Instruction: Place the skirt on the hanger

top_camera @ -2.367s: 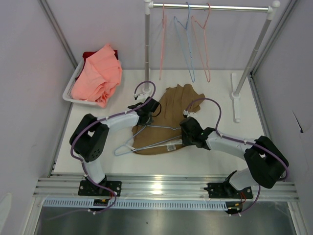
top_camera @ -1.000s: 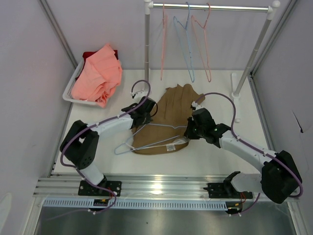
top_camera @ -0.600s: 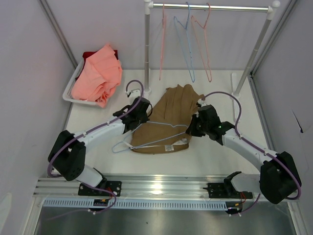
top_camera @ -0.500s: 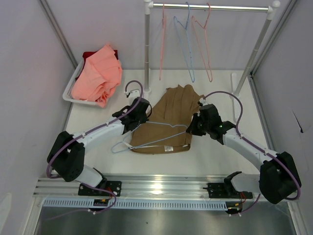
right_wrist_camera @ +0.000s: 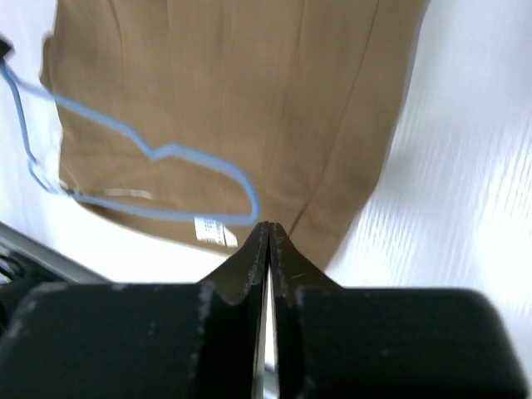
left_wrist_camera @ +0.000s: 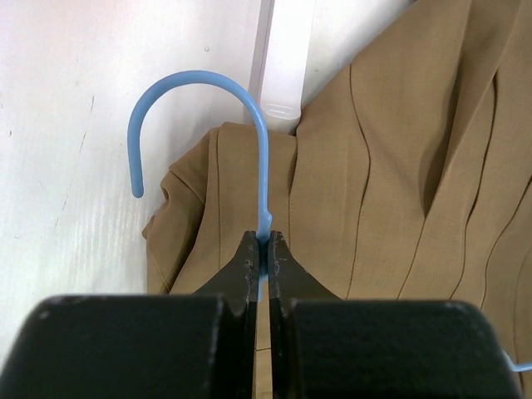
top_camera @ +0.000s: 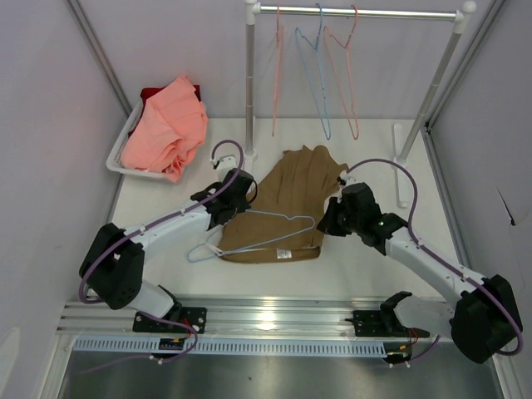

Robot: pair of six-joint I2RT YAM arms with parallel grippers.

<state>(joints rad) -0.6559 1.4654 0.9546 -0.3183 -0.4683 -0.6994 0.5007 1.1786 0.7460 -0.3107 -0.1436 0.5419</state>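
left gripper (left_wrist_camera: 263, 241): jaws clamped on the hanger (left_wrist_camera: 264, 158) neck, just below the hook.
right gripper (right_wrist_camera: 266, 226): jaws together at the skirt (right_wrist_camera: 249, 91) edge; no fabric is pinched.
skirt: flat on the table (top_camera: 374, 262), hanger held above it, not threaded.
risk: we think the thin wire could twist in the left grip, or slide over a closed waistband.
hidden: the waistband opening; from above, both sets of fingertips.

Skirt (top_camera: 295, 187) matt tan cloth, hanger (left_wrist_camera: 265, 166) smooth blue, tbl (top_camera: 366, 262) glossy white, rail (top_camera: 357, 12) shiny metal

The skirt (top_camera: 293, 184) lies flat on the table (top_camera: 150, 189), with the hanger (top_camera: 274, 213) across its near half, hook pointing to the back. The left gripper (top_camera: 220, 223) sits at the hanger neck, the right gripper (top_camera: 327, 223) at the skirt's right edge.
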